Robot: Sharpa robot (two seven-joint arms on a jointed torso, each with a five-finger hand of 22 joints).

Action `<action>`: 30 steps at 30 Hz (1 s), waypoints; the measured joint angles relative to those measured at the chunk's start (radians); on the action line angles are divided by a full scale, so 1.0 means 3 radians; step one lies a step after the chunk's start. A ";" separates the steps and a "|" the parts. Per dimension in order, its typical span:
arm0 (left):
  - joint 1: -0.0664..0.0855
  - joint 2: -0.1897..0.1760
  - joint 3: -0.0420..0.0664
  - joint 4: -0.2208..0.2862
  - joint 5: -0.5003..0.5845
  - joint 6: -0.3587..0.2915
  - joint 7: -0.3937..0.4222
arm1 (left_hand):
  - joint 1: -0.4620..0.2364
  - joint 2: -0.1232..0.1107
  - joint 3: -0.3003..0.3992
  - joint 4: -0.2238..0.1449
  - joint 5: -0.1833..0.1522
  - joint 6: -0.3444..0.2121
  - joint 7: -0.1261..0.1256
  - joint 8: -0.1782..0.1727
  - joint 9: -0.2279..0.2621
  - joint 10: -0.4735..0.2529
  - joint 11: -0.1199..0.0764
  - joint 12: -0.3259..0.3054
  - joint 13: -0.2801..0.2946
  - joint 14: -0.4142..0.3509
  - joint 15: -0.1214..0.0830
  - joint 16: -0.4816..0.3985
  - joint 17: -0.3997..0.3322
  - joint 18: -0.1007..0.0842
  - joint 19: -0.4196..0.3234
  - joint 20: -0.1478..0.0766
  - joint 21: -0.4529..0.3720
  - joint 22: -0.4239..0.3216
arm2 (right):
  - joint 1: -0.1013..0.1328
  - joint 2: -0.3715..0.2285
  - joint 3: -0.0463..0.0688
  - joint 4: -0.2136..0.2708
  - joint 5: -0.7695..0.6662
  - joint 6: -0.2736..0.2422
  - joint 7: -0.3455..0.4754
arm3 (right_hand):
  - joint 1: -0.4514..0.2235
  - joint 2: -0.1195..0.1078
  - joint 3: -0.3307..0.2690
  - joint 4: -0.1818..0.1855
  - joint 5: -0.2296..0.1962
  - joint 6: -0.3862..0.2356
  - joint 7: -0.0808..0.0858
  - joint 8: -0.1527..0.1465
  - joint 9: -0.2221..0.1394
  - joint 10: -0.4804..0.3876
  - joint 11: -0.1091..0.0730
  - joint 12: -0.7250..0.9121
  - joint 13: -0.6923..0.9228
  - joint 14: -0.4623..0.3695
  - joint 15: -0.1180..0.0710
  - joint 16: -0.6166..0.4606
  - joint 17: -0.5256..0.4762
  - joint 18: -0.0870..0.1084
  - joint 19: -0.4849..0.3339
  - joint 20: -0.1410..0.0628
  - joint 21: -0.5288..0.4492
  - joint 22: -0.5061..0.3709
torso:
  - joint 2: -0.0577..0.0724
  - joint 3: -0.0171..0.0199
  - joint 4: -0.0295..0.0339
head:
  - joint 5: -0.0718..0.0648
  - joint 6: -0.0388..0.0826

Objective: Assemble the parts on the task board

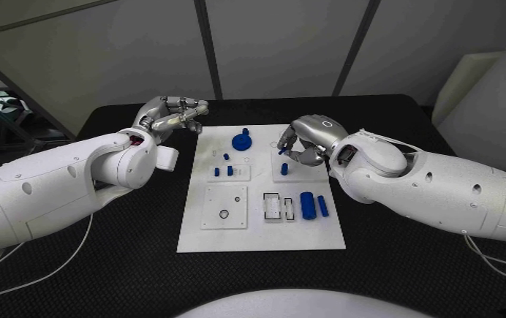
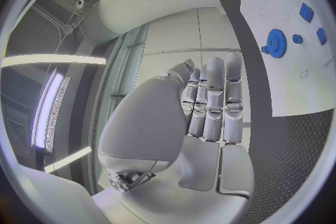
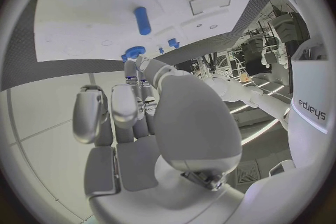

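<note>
Counter (image 1: 126, 259): black, and it carries the white task board.
Task board (image 1: 264, 237): a white plate in the middle of the counter, between the 2 arms. Its near edge is bare.
Left hand (image 1: 169, 117): it hangs over the counter just past the board's far left corner. The fingers (image 2: 213, 103) are curled in and lie side by side. They hold nothing.
Right hand (image 1: 306, 142): it is over the far right part of the board. Its fingers are bent down and pinch a small blue part (image 1: 284, 149) at their tips. The pinch itself is hard to make out, because the hand covers most of it.
Blue gear (image 1: 241, 141): round, on the far middle of the board, between the 2 hands and touching neither. In the left wrist view it shows as a toothed wheel (image 2: 276, 43).
Long blue parts (image 1: 308, 205): 2 of them lie side by side on the right of the board, nearer the robot than the right hand and well apart from its fingers.
Small blue parts (image 1: 221, 171): a few stand on the left middle of the board, near the left arm but not touching it.
Empty slots (image 1: 272, 206): outlines in the board just left of the long blue parts.
Blue peg (image 3: 143, 20): in the right wrist view it lies on the board, beyond the fingertips.
</note>
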 measured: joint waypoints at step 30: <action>0.0000 0.0069 0.0000 -0.0005 0.0017 0.0032 0.0007 | 0.0000 0.0000 0.0027 -0.0008 0.0000 -0.0011 0.0011 -0.0012 -0.0003 -0.0001 0.0001 0.0000 -0.0003 0.0000 0.0000 0.0000 -0.0003 0.0000 0.0000 0.0000 0.0000 0.0000 | -0.0100 0.0713 -0.0177 -0.0113 0.0156 0.0381 0.0132 | -0.0001 -0.0001 0.0007 -0.0007 0.0031 -0.0024 0.0000 -0.0022 -0.0008 -0.0012 0.0012 -0.0030 0.0002 0.0000 0.0000 -0.0001 -0.0012 0.0000 0.0000 0.0000 0.0000 -0.0001 | 0.0004 -0.0005 0.0008 | 0.0375 -0.0119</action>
